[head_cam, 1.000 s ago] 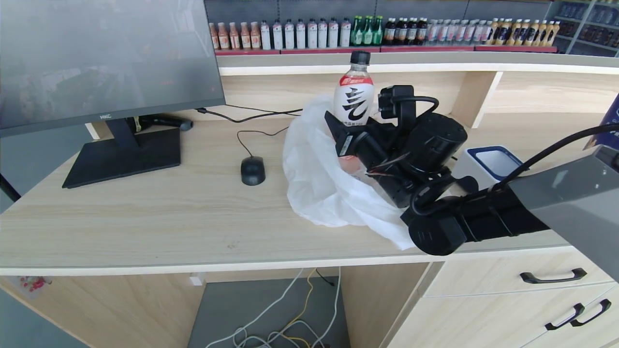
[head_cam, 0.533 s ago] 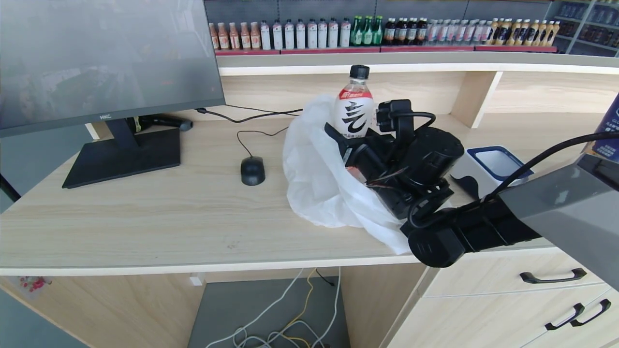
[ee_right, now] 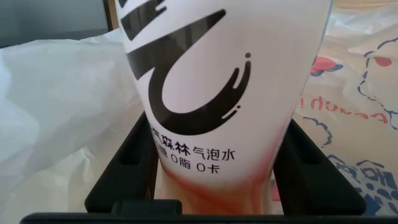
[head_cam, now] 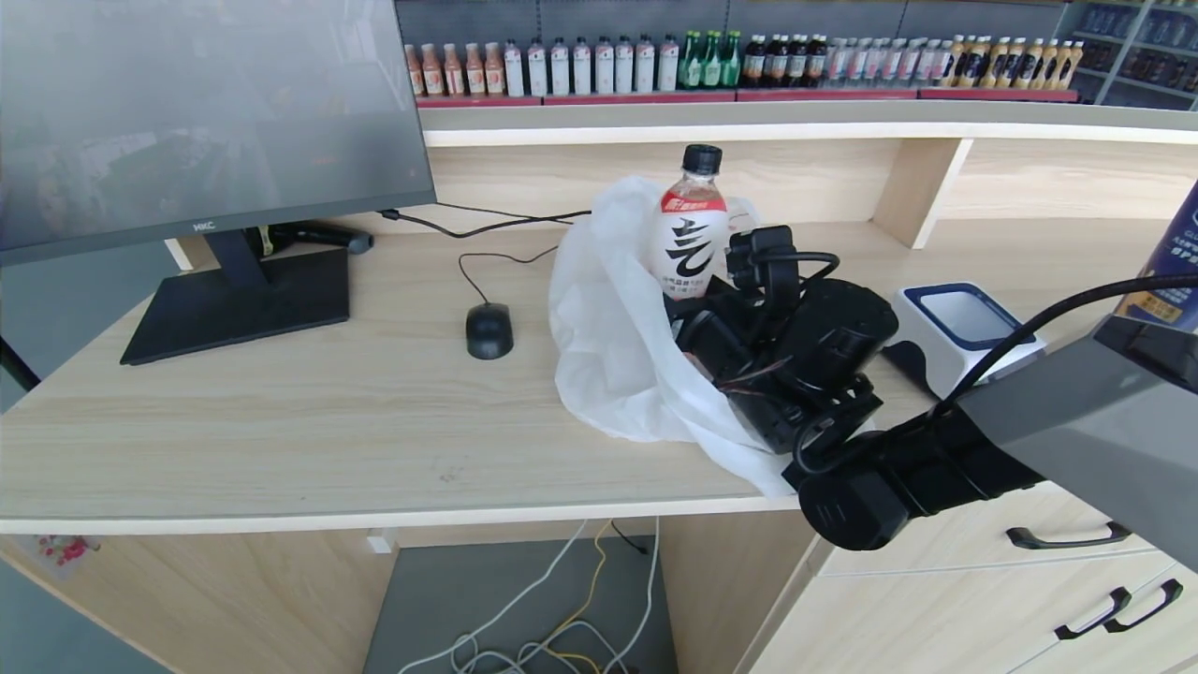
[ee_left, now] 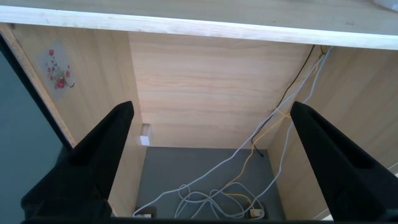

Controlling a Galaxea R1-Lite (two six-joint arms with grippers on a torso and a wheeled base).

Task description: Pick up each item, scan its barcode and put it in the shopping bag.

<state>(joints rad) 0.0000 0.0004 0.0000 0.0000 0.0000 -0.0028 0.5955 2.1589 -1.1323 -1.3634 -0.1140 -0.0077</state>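
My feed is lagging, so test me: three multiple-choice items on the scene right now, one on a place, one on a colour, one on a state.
1. Where is the bottle?
A. flat on the floor
B. upright at the bag's mouth
C. on the scanner

2. What colour is its cap?
A. green
B. black
C. white

3. How is the left tool?
A. shut on the bottle
B. shut on the bag
C. open

Answers:
1 B: the right tool grips it upright at the bag's white rim.
2 B: the cap is black.
3 C: its fingers stand wide apart in front of the counter, holding nothing.
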